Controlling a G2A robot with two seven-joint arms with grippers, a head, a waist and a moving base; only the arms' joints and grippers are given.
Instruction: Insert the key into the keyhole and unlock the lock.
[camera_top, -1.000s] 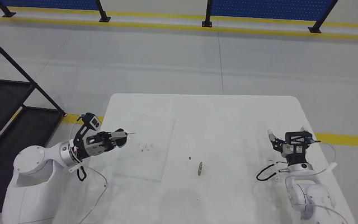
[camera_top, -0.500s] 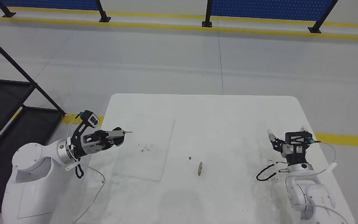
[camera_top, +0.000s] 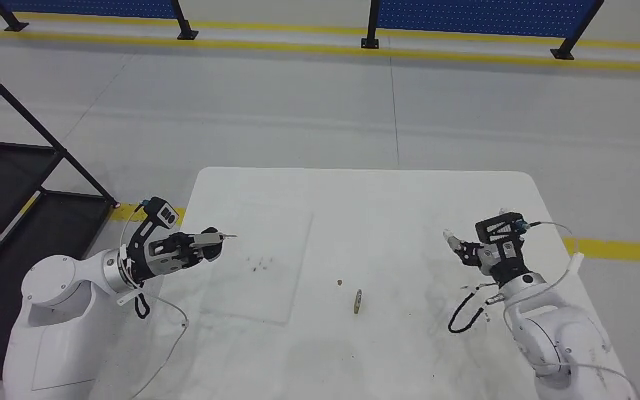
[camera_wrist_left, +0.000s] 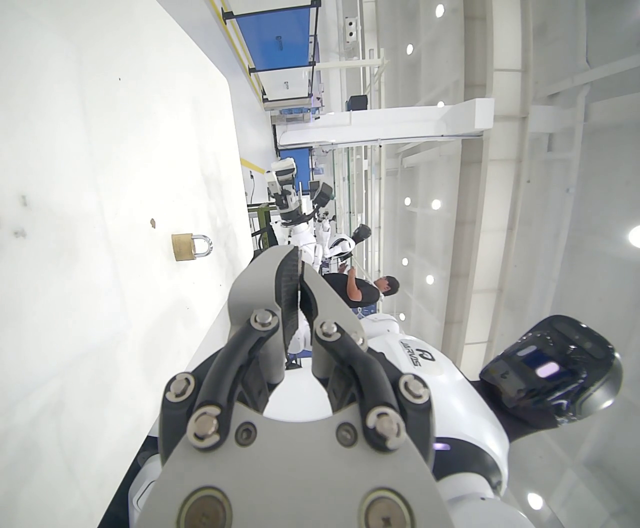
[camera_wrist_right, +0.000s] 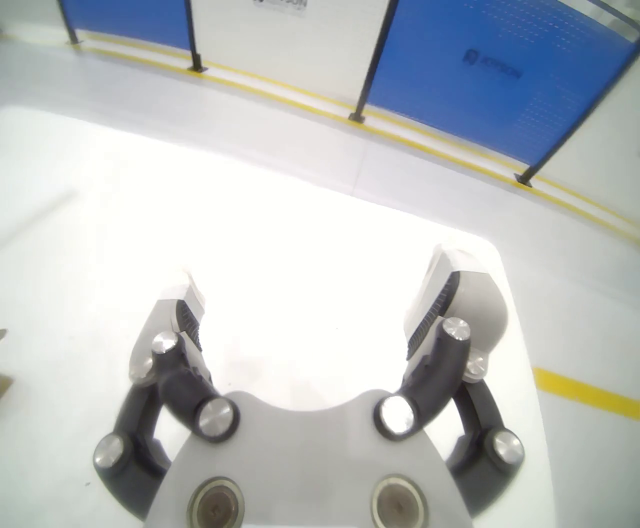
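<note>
A: Which step is this?

B: As I judge it, the gap between picking up the key and inserting it. The left claw (camera_wrist_left: 300, 262) is pressed shut on the key (camera_top: 227, 237), a thin metal sliver poking out past the tips. From the wrist it shows only as a bright edge between the ribbed black pads.

A: And the lock (camera_wrist_left: 190, 246)?

B: It sits alone near the middle of the tabletop (camera_top: 420, 200), well apart from both arms. From the lock, the left claw is at about 10 o'clock and the other arm at about 2.

A: What is it made of?

B: A small squarish brass body, dull gold, with a polished steel shackle (camera_wrist_left: 202, 246) bent in a smooth U. It seems to stand on edge with the shackle uppermost. I cannot see the keyhole.

A: The right claw (camera_wrist_right: 320, 285)?

B: Spread wide and holding nothing. Its grey fingers have grooved rubber pads, above bare, glossy white tabletop.

A: So what does the next move call for?

B: Probably the right claw takes the brass body by its flat faces and turns the keyhole toward the key. The lock is small, smooth and likely to topple if nudged. The key blade is slim, so it needs to line up closely before any push or twist.
</note>
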